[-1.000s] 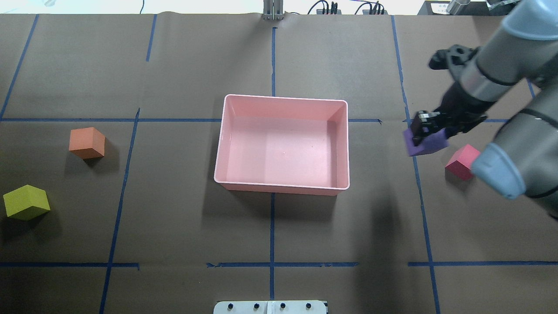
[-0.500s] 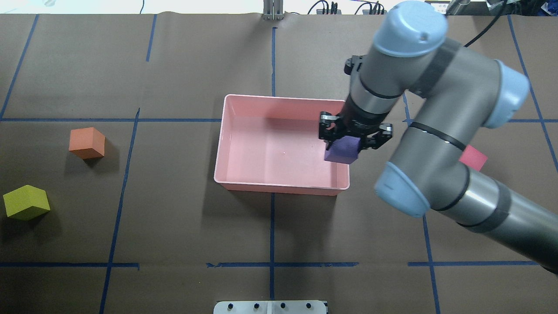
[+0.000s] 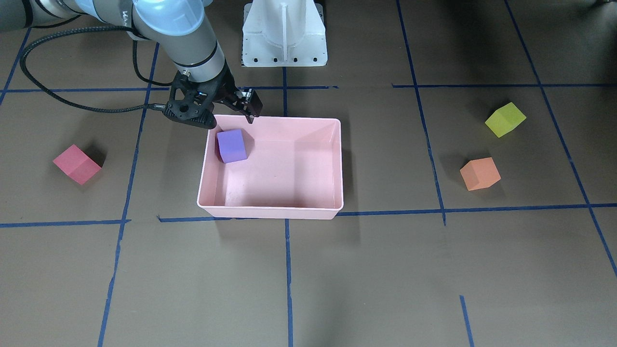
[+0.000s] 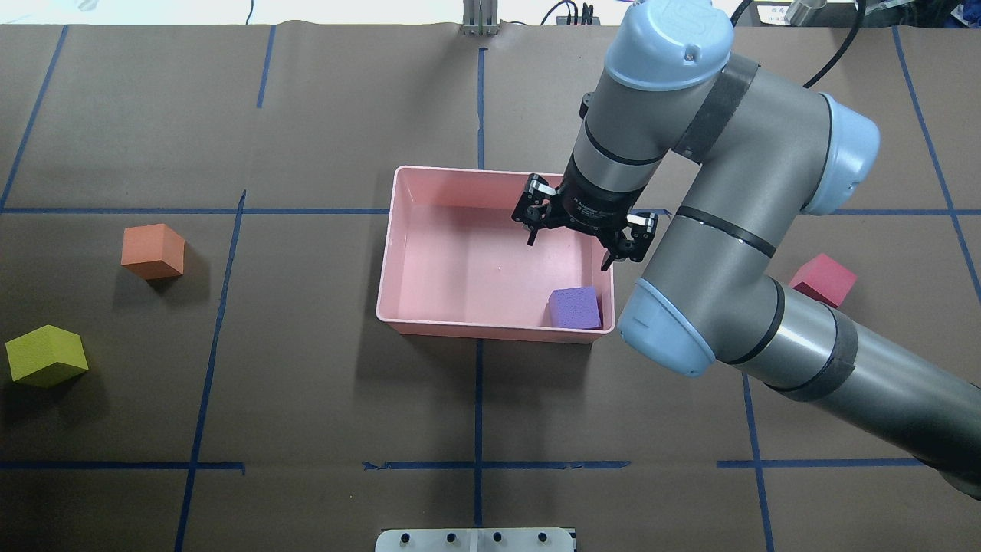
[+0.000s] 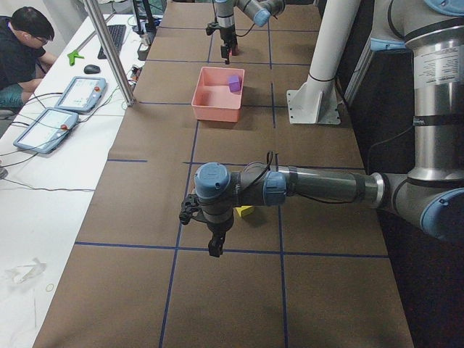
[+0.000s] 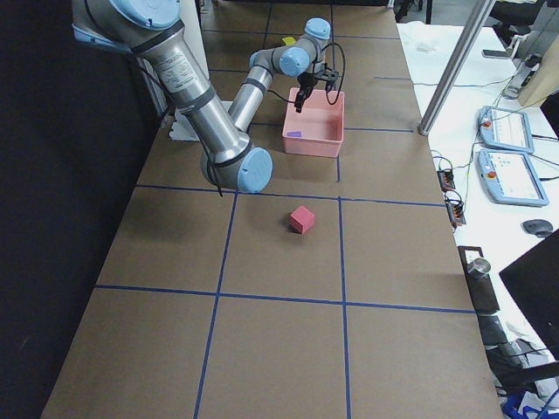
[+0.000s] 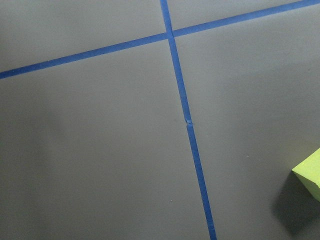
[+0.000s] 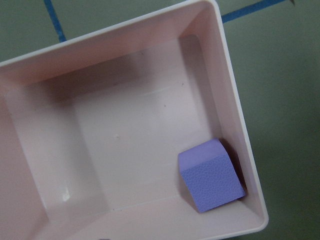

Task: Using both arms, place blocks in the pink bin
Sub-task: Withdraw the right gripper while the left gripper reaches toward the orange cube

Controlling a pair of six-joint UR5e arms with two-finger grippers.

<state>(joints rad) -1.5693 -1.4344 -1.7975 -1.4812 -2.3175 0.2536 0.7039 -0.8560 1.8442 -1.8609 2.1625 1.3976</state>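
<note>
- Spotting a small matte yellow-green foam cube (image 4: 46, 355) sitting far left on the brown table (image 4: 306, 399), with the black two-finger left gripper (image 5: 214, 248) hanging near it; not managing to tell whether spread or closed.
- Finding a small orange foam cube (image 4: 153, 251) resting further right.
- Finding a shallow pale pink plastic bin (image 4: 389, 253) at centre, holding a small purple foam cube (image 4: 575, 308) in its right corner nearest the robot.
- Catching the black two-finger right gripper (image 4: 569, 254) hovering above the bin, jaws spread, gripping nothing.
- Seeing a small red-pink foam cube (image 4: 824, 278) lying outside, right of the bin.

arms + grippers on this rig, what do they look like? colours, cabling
Both the right arm and left arm are grey tubes with light-blue joint caps. The right gripper and left gripper are black, two-fingered. A black cable runs to the right wrist.
</note>
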